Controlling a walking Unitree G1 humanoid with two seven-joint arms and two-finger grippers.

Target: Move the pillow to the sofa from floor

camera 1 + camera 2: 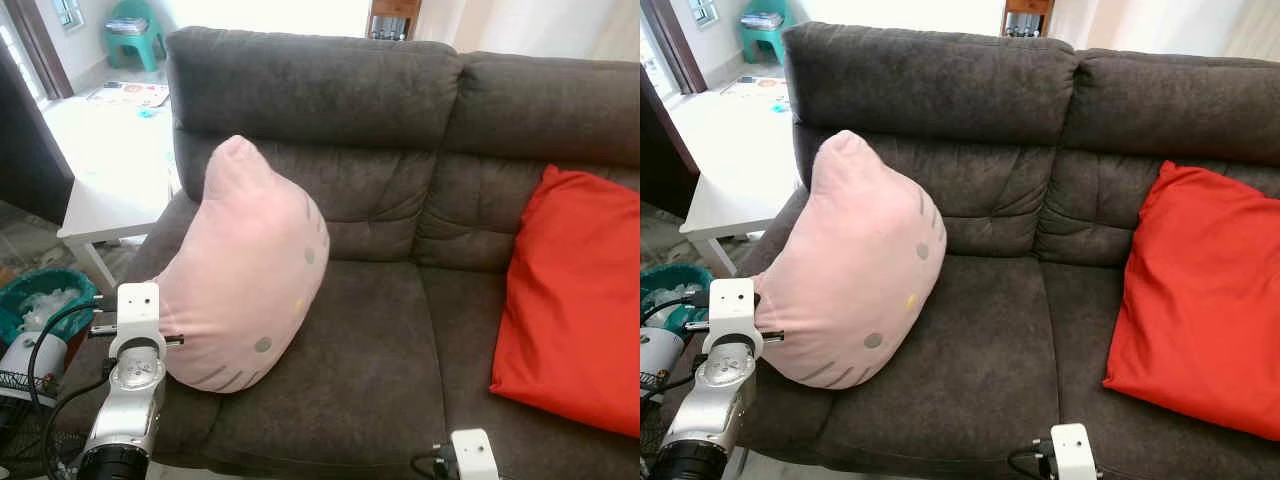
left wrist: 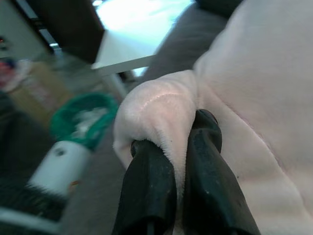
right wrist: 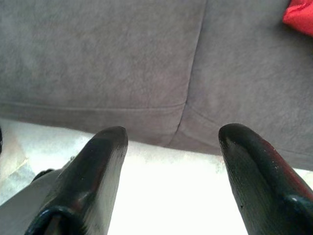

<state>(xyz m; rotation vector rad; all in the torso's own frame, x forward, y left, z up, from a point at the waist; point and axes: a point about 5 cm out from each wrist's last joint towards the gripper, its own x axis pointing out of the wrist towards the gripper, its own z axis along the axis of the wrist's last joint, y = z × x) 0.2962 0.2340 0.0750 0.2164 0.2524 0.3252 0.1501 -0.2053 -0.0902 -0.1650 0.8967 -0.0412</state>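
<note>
Pillow [image 1: 245, 275], pink, stands upright on the left seat of the sofa [image 1: 400, 350], at 9 o'clock from the red cushion [image 1: 570, 300], leaning toward the backrest. I judge the placement nearly complete but not released. Risk: the pillow balances on its lower edge near the seat front; if I open abruptly or pull the arm back while fabric snags, it may tip toward 6 o'clock and drop to the floor. My left gripper [image 2: 178, 161] is pinching a fold at the pillow's outer corner, fingers pressed together on the plush, arm reaching up from 7 o'clock. My right gripper [image 3: 171, 142] hangs low before the seat front with fingers spread, holding nothing.
</note>
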